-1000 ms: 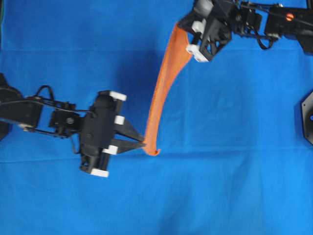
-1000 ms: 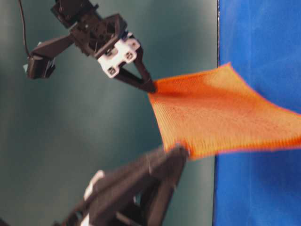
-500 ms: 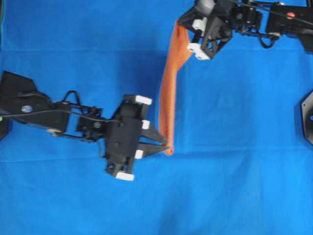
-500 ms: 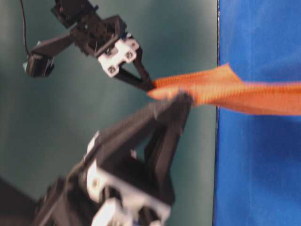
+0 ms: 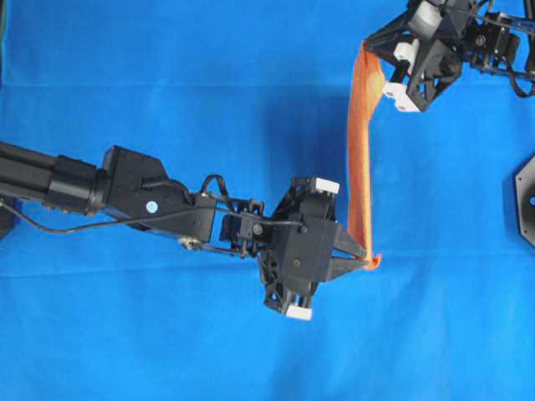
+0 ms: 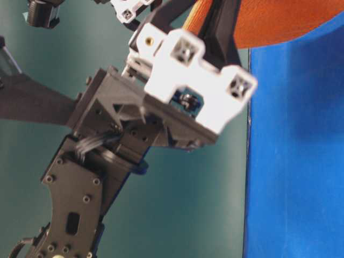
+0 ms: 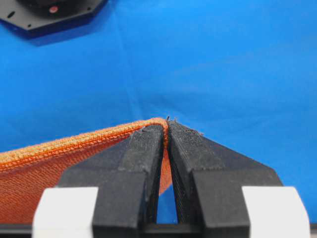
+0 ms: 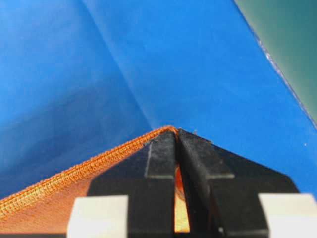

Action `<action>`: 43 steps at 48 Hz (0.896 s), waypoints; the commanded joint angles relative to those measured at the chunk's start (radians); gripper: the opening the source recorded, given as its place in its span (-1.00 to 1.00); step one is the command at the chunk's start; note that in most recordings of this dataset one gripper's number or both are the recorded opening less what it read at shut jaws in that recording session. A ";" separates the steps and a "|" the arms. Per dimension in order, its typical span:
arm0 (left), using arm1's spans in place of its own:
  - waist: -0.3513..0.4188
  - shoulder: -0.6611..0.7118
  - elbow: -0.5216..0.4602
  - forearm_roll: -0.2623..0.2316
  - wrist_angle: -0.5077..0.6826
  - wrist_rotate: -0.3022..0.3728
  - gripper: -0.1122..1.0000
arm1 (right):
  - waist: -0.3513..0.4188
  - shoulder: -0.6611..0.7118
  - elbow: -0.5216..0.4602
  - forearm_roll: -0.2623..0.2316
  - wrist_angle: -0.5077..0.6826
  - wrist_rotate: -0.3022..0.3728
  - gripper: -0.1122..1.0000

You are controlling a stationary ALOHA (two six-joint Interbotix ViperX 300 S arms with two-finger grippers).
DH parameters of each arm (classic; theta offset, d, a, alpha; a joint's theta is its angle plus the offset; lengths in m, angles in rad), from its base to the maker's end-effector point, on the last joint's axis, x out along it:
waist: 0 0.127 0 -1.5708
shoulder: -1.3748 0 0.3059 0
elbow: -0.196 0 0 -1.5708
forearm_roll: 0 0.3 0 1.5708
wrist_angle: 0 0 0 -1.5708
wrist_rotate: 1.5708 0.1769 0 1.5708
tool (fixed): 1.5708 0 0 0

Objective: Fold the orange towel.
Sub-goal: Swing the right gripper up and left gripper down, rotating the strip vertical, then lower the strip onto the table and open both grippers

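The orange towel [image 5: 359,150] hangs in the air as a narrow edge-on band, stretched between both grippers above the blue cloth. My left gripper [image 5: 368,260] is shut on its near corner; in the left wrist view the hem [image 7: 74,144] runs off to the left from the pinched tips of that gripper [image 7: 167,124]. My right gripper [image 5: 374,60] is shut on the far corner at the top right. Its wrist view shows the towel's stitched edge [image 8: 74,173] leaving the closed jaws of the right gripper [image 8: 177,132]. From table level only a patch of towel [image 6: 269,21] shows behind the left arm.
A blue cloth [image 5: 167,83] covers the table. A black mount plate [image 5: 525,200] sits at the right edge, also seen as a black plate [image 7: 49,15] in the left wrist view. The left arm [image 6: 134,123] fills most of the table-level view; the blue cloth's edge [image 6: 248,161] runs vertically there.
Both grippers have carried the towel to the right, the left arm reaching well across the middle. The right gripper has also moved right. Both grips have held.
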 commanded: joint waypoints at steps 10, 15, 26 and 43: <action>-0.026 -0.052 0.092 -0.005 -0.009 -0.052 -0.76 | -0.025 0.172 -0.103 -0.005 -0.044 -0.012 -0.75; -0.037 -0.084 0.172 -0.005 -0.025 -0.084 -0.76 | -0.012 0.272 -0.158 -0.005 -0.087 -0.012 -0.75; -0.060 -0.164 0.356 -0.005 -0.075 -0.181 -0.76 | 0.032 0.400 -0.275 -0.005 -0.109 -0.014 -0.75; -0.043 -0.178 0.436 -0.005 -0.114 -0.199 -0.75 | 0.049 0.443 -0.290 -0.005 -0.109 -0.014 -0.75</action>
